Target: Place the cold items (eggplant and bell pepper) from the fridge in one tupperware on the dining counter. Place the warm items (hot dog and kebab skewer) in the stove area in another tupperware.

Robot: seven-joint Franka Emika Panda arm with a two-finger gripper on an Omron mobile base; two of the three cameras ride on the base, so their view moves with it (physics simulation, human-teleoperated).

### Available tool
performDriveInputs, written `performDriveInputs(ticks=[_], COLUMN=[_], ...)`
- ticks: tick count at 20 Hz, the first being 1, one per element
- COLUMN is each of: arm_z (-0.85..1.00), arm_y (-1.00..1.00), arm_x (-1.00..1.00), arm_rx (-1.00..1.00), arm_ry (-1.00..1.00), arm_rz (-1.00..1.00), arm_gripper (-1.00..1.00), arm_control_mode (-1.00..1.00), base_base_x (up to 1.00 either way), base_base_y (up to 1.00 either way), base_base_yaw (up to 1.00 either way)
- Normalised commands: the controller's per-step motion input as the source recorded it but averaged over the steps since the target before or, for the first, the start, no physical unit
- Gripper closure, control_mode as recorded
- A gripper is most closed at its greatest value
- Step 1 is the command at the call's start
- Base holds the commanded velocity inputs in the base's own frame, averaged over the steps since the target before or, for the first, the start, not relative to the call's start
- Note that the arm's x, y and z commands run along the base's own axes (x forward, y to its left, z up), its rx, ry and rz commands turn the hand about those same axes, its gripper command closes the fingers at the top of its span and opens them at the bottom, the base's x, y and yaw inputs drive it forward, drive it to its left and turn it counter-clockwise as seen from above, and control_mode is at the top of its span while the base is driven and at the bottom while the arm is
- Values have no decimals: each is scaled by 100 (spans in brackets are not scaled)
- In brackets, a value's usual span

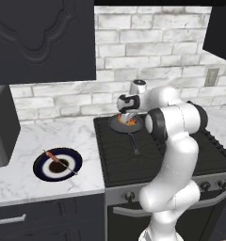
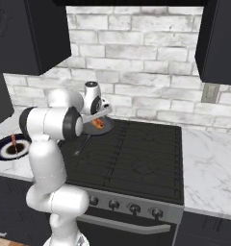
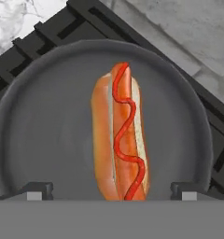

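A hot dog (image 3: 121, 135) with a ketchup squiggle lies in a dark round pan (image 3: 48, 116) on the stove's back left burner. My gripper (image 3: 113, 190) hangs straight above it, open, with one fingertip (image 3: 39, 189) on each side of the bun's near end and nothing between them. From the base, the gripper (image 1: 128, 115) sits just over the pan (image 1: 119, 126) and the hot dog (image 1: 131, 121). A kebab skewer (image 1: 60, 162) rests on a dark blue plate (image 1: 42, 169) on the marble counter left of the stove, also seen as the skewer (image 2: 13, 143) in the right base view.
The pan's handle (image 1: 135, 146) points toward the front of the black stove (image 1: 129, 164). Marble counter (image 2: 209, 163) runs to both sides. Dark upper cabinets (image 1: 44, 42) hang above, and a tall dark unit (image 1: 1, 127) stands at the far left.
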Motion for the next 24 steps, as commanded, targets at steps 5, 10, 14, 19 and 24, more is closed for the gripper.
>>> performDriveInputs(ticks=[5,10,14,19,24], arm_z=[-33,-26,-26,-35,-29], arm_y=[0,0,0,5,15], arm_x=[54,26,13,9,5], arm_rx=[-2,-1,-2,-7,-9], arm_ry=[0,0,0,5,12], arm_rz=[0,0,0,0,0], arm_gripper=[-100,-100,-100,100,100], arm_control_mode=[-100,-100,-100,-100,-100], base_base_x=[0,0,0,0,0], base_base_y=[0,0,0,0,0], base_base_yaw=[0,0,0,0,0])
